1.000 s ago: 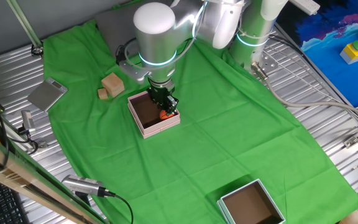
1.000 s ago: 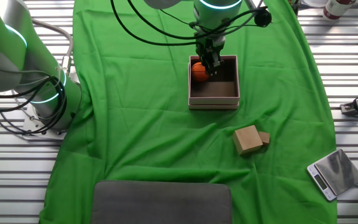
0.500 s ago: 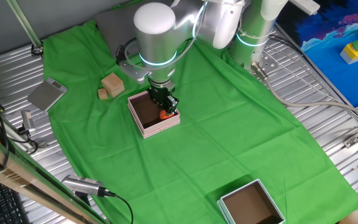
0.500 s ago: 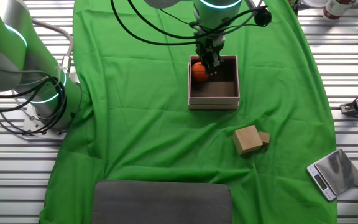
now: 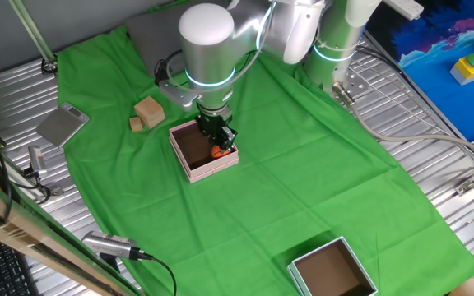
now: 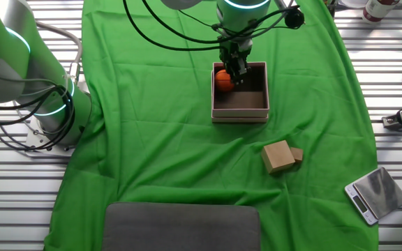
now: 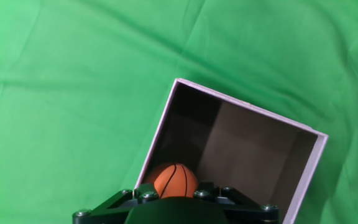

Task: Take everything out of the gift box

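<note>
Nothing shifted since a second ago: gripper (image 6: pixel 236 73) still down inside the gift box (image 6: pixel 240 111), at the orange basketball (image 6: pixel 222 79) in the left far corner. Cannot tell how wide the jaws stand or whether closed on the ball. Nearer, out on the green cloth (image 6: pixel 152 153): tan wooden cube (image 6: pixel 277 155) with small brown block (image 6: pixel 296 154) touching its right side. Best to centre on the ball, squeeze gently against rolling, lift straight up clear of the pink wall.
</note>
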Available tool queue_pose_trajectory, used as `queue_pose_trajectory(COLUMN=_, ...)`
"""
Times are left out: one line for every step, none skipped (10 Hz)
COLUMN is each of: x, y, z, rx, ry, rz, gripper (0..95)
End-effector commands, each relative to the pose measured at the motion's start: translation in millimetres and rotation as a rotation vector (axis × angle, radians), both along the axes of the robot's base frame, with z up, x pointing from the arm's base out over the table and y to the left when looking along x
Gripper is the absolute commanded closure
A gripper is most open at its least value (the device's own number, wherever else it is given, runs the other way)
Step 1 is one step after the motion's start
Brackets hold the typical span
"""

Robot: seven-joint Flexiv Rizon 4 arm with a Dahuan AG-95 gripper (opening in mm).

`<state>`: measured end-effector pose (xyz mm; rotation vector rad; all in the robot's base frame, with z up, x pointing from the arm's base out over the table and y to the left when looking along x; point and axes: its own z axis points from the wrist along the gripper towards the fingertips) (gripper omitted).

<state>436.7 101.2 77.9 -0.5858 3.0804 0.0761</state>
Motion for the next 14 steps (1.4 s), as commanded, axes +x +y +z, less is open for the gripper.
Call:
queue_pose_trajectory(x=0.3, y=-0.5, z=-0.4, rx=0.001, ry=-0.001, rz=0.002, gripper=57.0)
queue_pose_trajectory(x=0.3, y=-0.5, z=-0.4, rx=0.002, ry=-0.001, rz=0.007, gripper=57.0)
queue_pose_trajectory(x=0.3, y=-0.5, z=-0.4, rx=0.004, ry=-0.002, rz=0.012, gripper=57.0)
queue_pose_trajectory(x=0.0, y=-0.7, z=0.0, rx=0.003, ry=-0.001, rz=0.019, gripper=57.0)
queue_pose_trajectory(x=0.0, y=-0.7, z=0.0, rx=0.005, ry=-0.002, rz=0.026, gripper=38.0)
queue_pose_trajectory(x=0.0, y=-0.6, z=0.0, rx=0.01, ry=-0.002, rz=0.03, gripper=38.0)
queue_pose_trajectory(x=0.0, y=-0.6, z=-0.1, rx=0.011, ry=0.0, rz=0.028, gripper=38.0)
queue_pose_trajectory(x=0.1, y=-0.6, z=-0.4, rx=0.011, ry=0.003, rz=0.029, gripper=38.0)
queue_pose_trajectory(x=0.1, y=-0.6, z=-0.4, rx=0.009, ry=0.004, rz=0.03, gripper=38.0)
queue_pose_trajectory(x=0.2, y=-0.9, z=-1.1, rx=0.005, ry=0.009, rz=0.029, gripper=38.0)
queue_pose_trajectory(x=0.3, y=-1.3, z=-2.3, rx=0.003, ry=0.012, rz=0.027, gripper=38.0)
queue_pose_trajectory(x=0.7, y=-2.0, z=-4.2, rx=0.004, ry=0.012, rz=0.028, gripper=38.0)
queue_pose_trajectory(x=0.9, y=-1.9, z=-4.8, rx=0.006, ry=0.013, rz=0.027, gripper=38.0)
queue_pose_trajectory(x=1.3, y=-1.5, z=-5.9, rx=0.008, ry=0.014, rz=0.027, gripper=38.0)
